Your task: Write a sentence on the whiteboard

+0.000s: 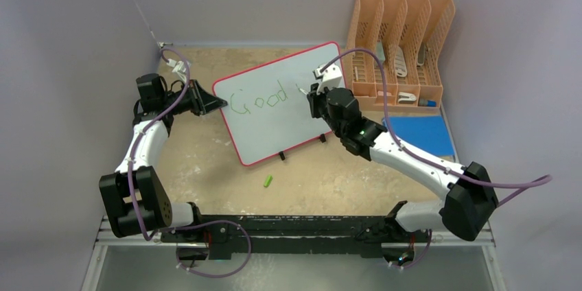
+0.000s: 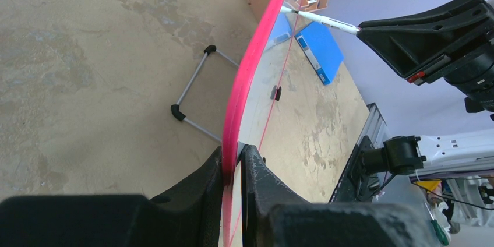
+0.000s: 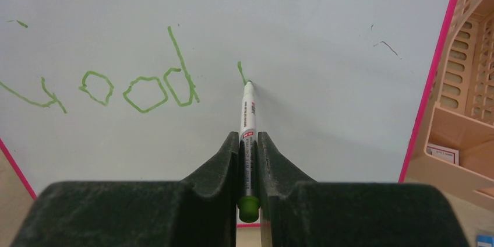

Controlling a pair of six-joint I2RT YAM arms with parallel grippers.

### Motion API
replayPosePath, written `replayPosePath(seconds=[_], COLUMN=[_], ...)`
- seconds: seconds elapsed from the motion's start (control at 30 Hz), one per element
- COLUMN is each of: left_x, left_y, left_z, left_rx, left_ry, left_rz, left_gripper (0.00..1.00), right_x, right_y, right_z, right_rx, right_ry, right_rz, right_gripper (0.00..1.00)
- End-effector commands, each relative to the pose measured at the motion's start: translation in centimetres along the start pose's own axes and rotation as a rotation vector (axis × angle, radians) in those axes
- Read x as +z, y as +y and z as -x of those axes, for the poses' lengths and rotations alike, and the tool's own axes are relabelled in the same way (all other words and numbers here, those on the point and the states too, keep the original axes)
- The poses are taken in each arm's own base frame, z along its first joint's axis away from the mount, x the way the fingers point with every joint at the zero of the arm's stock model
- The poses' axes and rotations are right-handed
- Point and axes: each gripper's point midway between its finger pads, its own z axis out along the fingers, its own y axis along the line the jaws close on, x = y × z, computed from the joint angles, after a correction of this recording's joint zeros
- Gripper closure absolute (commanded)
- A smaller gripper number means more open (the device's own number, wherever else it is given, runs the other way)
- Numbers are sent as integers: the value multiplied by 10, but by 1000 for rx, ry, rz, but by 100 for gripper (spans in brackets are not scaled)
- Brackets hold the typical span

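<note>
On the mottled tan counter (image 1: pixel 206 160), towards its far edge, the large pale rectangular red-rimmed whiteboard (image 1: pixel 274 126) stands tilted, its left rim clenched by the left claw (image 2: pixel 233 154), while the right claw (image 3: pixel 249 139) grasps a slim white green-ended marker (image 3: pixel 249 116), tip touching the board just right of the green handwritten lettering (image 3: pixel 140 87) "Good".

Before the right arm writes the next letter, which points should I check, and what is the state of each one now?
1. Left gripper shut on the whiteboard rim: ok.
2. Right gripper shut on the marker: ok.
3. Marker tip on the board, at the end of the short stroke: ok.
4. "Good" complete and readable: ok.
5. Bare board to the right of the tip for more letters: ok.
6. Pressure of the tip on the board: cannot tell.
</note>
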Motion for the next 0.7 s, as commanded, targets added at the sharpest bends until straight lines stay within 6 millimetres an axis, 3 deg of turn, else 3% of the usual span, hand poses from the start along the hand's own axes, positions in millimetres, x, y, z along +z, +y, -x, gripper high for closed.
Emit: replayPosePath(seconds=[0.0, 0.67], left_x=[5, 5], left_y=[0, -1], left_z=[-4, -3], left_rx=[16, 19], left_ry=[17, 16], left_rz=[18, 17], left_gripper=[100, 100], right_x=[3, 8], right_y=[-1, -3], right_z=[34, 44], right_rx=[6, -1], right_ry=[-85, -115], right_rz=[-19, -39], right_gripper=[100, 100])
